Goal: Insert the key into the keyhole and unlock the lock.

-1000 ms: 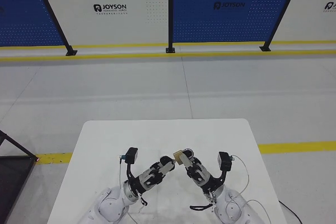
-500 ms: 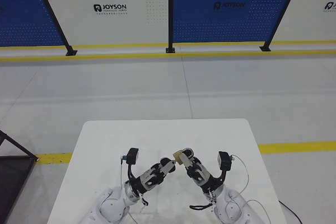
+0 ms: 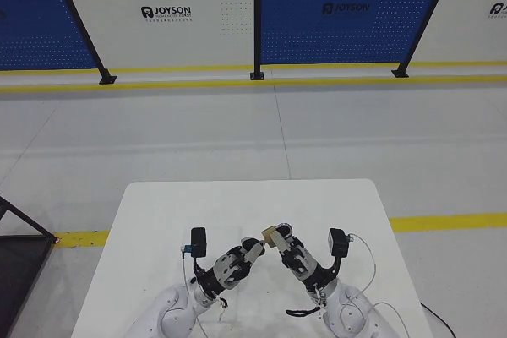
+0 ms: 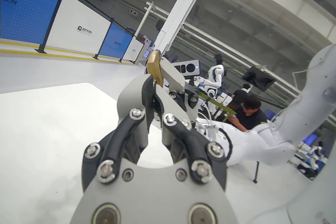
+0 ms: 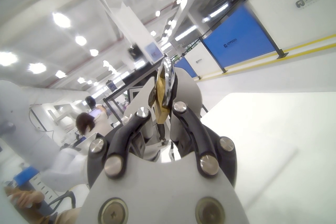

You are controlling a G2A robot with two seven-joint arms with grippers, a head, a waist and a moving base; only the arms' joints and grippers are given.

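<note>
A brass padlock (image 3: 270, 236) with a silver shackle (image 5: 168, 72) is held above the near middle of the white table (image 3: 237, 198). My right gripper (image 3: 280, 237) is shut on the padlock (image 5: 159, 100), its fingers clamping the brass body from both sides. My left gripper (image 3: 256, 246) meets it from the opposite side. In the left wrist view its black pads (image 4: 148, 93) are pressed together directly against the padlock (image 4: 154, 70). The key lies hidden between those pads and the lock body, so I cannot see it or the keyhole.
Both arms sit close together near the table's front edge. A black frame (image 3: 8, 220) stands off the table's left side. Blue and white barrier panels (image 3: 338, 34) line the far floor behind a yellow stripe.
The left arm's wrist has turned and drawn slightly toward the table's front edge, its camera block sitting lower in the top view. The padlock and the right gripper stay where they were.
</note>
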